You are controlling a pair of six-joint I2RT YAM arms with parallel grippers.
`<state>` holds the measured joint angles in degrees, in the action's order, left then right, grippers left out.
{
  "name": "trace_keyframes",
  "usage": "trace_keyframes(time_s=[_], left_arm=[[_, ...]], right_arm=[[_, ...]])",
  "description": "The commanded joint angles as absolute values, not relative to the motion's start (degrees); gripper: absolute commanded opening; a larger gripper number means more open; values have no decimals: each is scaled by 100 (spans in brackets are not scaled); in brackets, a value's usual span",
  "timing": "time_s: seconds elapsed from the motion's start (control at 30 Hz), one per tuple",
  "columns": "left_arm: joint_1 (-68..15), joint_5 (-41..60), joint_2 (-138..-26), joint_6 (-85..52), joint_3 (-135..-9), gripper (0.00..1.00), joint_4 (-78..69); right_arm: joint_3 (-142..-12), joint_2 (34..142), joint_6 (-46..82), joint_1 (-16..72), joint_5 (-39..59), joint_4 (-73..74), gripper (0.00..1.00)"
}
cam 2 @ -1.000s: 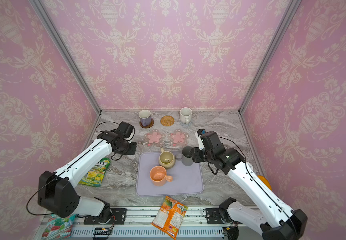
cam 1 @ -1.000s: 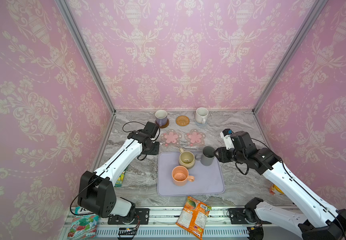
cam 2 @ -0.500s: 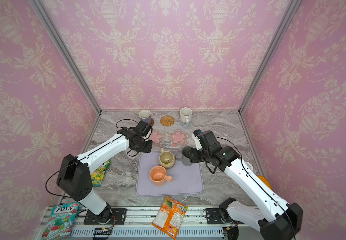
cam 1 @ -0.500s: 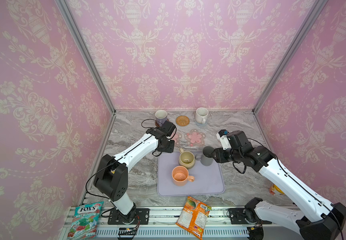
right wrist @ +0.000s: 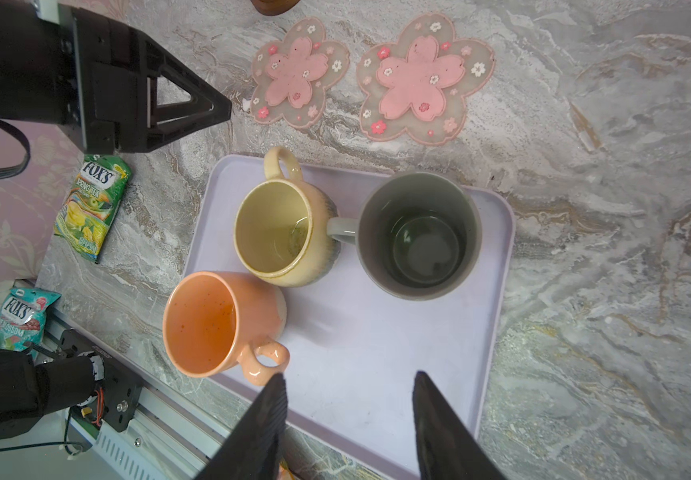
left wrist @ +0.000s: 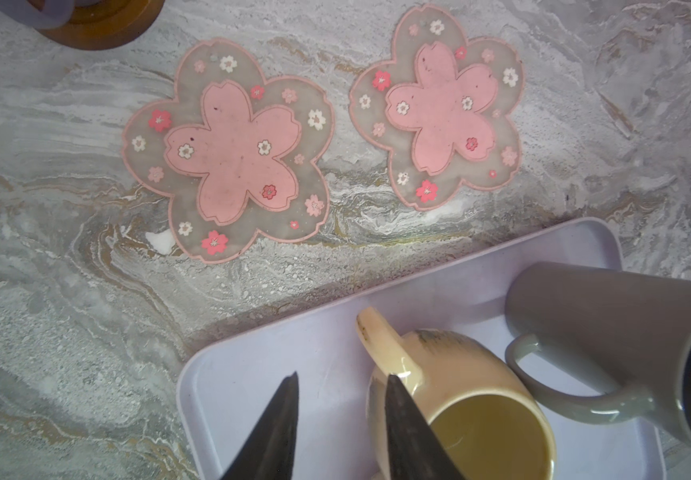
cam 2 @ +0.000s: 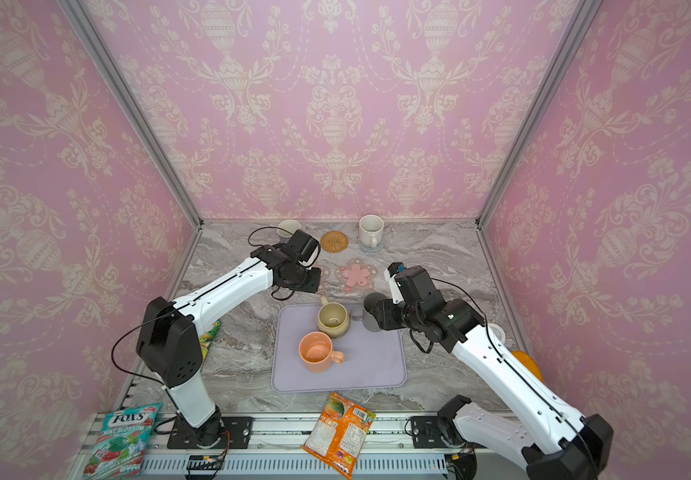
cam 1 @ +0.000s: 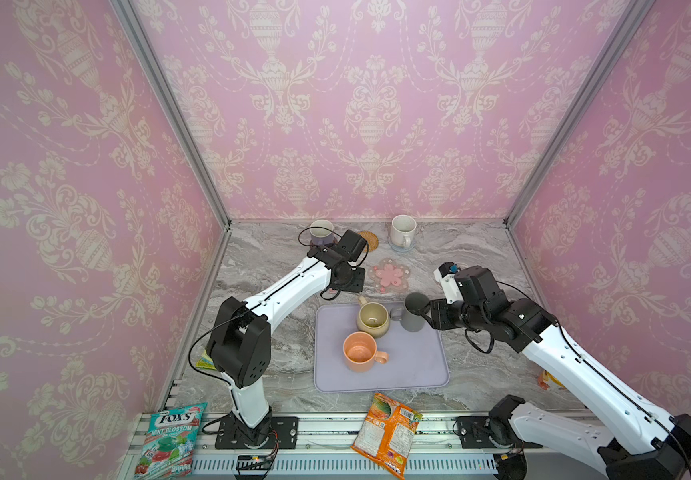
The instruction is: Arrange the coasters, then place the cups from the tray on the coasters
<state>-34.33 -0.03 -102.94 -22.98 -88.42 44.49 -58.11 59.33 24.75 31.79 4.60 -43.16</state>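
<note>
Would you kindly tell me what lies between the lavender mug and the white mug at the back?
The woven rattan coaster lies between the lavender mug and the white mug, bare of any cup; a top view shows it.

The left arm (cam 1: 289, 286) has swung from the left side of the counter (cam 1: 260, 257) toward its centre. The left end effector (left wrist: 341, 378) now hangs over the tray's (left wrist: 231, 365) far left corner, beside the beige mug's (left wrist: 468, 361) handle. It mostly screens the left flower coaster (left wrist: 227, 149) in both top views.
</note>
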Motion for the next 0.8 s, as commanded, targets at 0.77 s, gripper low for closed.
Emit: trace_keyframes(time_s=[0.77], left_arm=[[-4743,467,-11663,-1970,-10037,30,4764]], right_arm=[[-5221,5358,3012,3296,108,-4535,48]])
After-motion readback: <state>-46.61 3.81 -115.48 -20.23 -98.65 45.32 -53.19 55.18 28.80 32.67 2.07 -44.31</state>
